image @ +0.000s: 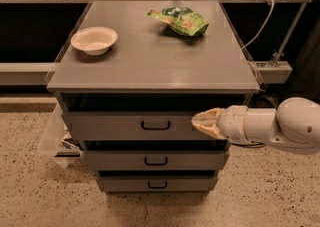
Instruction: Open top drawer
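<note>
The top drawer (115,126) is the widest grey front, just under the cabinet top, with a small black loop handle (155,126) at its middle. A dark gap shows above its front. My gripper (199,122) reaches in from the right on a white arm. Its tan tip sits in front of the drawer's right part, a short way to the right of the handle and at about the same height.
Two narrower grey drawers (155,161) sit below the top one. On the cabinet top (155,61) stand a white bowl (94,40) at the left and a green snack bag (181,21) at the back. Cables hang at the back right.
</note>
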